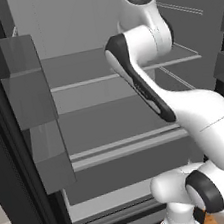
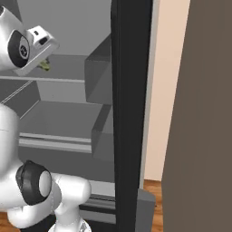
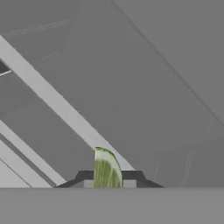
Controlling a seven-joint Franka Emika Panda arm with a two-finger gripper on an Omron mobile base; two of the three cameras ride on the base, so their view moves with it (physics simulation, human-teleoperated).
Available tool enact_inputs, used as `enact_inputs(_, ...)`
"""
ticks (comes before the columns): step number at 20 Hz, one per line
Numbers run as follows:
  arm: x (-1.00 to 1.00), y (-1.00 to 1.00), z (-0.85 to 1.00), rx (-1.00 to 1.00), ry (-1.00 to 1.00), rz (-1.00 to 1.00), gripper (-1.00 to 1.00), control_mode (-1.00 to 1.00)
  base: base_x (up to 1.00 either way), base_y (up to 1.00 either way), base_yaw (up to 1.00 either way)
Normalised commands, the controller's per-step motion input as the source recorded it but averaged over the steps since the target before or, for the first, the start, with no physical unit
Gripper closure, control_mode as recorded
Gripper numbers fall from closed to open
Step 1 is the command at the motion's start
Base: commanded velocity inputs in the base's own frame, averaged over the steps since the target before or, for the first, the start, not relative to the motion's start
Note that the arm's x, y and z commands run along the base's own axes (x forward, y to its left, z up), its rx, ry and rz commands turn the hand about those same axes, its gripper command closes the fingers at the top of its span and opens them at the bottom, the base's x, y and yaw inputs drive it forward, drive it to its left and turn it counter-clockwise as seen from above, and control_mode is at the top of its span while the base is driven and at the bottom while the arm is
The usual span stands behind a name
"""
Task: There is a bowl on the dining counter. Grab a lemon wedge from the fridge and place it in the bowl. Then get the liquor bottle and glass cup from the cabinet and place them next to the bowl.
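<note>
Pinching lemon wedge (image 3: 106, 169) between fingers (image 3: 131, 176)

Glossy white arm (image 1: 205, 116), black joint bands — rounded

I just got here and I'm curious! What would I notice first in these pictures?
First, the big white robot arm reaching into the open black fridge with grey shelves. Then, in the hand view, the small yellow-green lemon wedge pinched between the dark gripper fingertips, above a shelf.
</note>
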Motion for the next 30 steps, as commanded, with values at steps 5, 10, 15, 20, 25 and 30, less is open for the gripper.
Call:
enact_inputs(5, -0.94, -0.32, 0.24, -0.15, -0.15, 0.09, 1.00, -1.00, 0.00, 0.00, 0.00)
enact_inputs(10, -0.86, -0.16, 0.37, -0.15, -0.20, 0.12, 1.00, -1.00, 0.00, 0.00, 0.00)
enact_inputs(15, -0.59, 0.00, 0.21, -0.20, -0.12, 0.09, 1.00, -1.00, 0.00, 0.00, 0.00)
enact_inputs(20, -0.13, 0.00, 0.00, -0.22, -0.08, 0.10, 1.00, -1.00, 0.00, 0.00, 0.00)
enact_inputs(25, -0.05, 0.00, 0.00, -0.21, -0.11, 0.10, 1.00, -1.00, 0.00, 0.00, 0.00)
enact_inputs(30, -0.01, 0.00, 0.01, -0.15, -0.02, 0.02, 1.00, -1.00, 0.00, 0.00, 0.00)
